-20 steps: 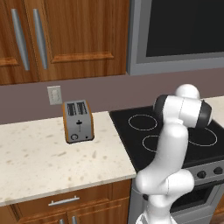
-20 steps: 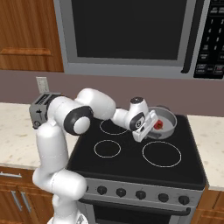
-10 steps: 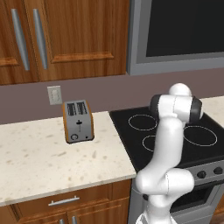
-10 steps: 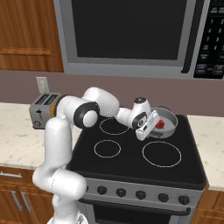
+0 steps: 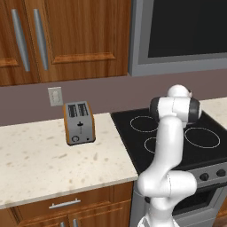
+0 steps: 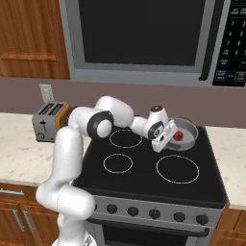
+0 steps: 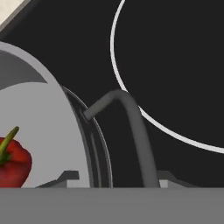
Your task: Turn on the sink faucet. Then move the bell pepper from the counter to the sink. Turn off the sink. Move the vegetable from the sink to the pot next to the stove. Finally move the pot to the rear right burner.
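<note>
hand (image 6: 166, 142) gripping pot (image 6: 188, 129) handle, pepper (image 7: 13, 162) inside

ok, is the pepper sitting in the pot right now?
Yes: in the hand view the red bell pepper lies on the grey floor of the pot, inside its rim.

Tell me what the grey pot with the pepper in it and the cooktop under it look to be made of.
The round grey pot with a bent wire handle looks like brushed or matte metal: flat even grey with a thin rim and no gloss. The black cooktop with thin white rings looks like smooth glass or ceramic, uniformly dark and flat. The red bell pepper inside appears waxy, with soft highlights.
</note>
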### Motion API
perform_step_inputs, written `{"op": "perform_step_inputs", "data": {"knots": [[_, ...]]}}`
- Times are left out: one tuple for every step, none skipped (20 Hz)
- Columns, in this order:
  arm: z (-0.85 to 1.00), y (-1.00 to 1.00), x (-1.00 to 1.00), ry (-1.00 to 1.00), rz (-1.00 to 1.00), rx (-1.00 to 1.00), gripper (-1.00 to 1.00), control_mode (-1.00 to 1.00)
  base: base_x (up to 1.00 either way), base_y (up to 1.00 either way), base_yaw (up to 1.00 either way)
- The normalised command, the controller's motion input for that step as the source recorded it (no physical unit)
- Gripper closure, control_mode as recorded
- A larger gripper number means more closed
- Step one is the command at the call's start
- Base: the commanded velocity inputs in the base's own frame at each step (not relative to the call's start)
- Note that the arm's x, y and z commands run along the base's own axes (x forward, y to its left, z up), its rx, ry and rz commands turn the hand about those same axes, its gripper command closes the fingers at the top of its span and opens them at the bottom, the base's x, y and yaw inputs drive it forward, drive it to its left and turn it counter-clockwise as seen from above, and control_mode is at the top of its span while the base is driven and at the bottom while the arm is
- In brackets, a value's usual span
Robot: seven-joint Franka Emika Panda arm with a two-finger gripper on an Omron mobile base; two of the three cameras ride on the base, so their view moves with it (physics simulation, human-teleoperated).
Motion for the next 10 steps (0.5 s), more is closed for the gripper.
{"op": "perform_step_inputs", "data": {"knots": [[-0.19, -0.08, 0.16, 0.02, 0.03, 0.0, 1.0, -1.0, 0.0, 0.0, 0.0], [-0.21, -0.06, 0.13, 0.03, 0.03, 0.0, 1.0, -1.0, 0.0, 0.0, 0.0], [-0.24, -0.04, 0.11, 0.04, 0.03, 0.0, 1.0, -1.0, 0.0, 0.0, 0.0], [-0.21, -0.02, 0.14, 0.04, 0.03, 0.0, 1.0, -1.0, 0.0, 0.0, 0.0], [-0.2, -0.03, 0.06, 0.04, 0.03, 0.0, 1.0, -1.0, 0.0, 0.0, 0.0], [-0.19, -0.03, 0.03, 0.04, 0.02, 0.0, 1.0, -1.0, 0.0, 0.0, 0.0], [-0.16, 0.0, 0.0, 0.06, 0.02, 0.0, -1.0, -1.0, 0.0, 0.0, 0.0], [-0.12, 0.0, 0.0, 0.05, 0.02, 0.0, -1.0, -1.0, 0.0, 0.0, 0.0], [-0.02, 0.0, 0.0, 0.0, 0.01, 0.0, -1.0, -1.0, 0.0, 0.0, 0.0], [0.0, 0.0, 0.0, 0.0, 0.01, 0.0, -1.0, -1.0, 0.0, 0.0, 0.0]]}}
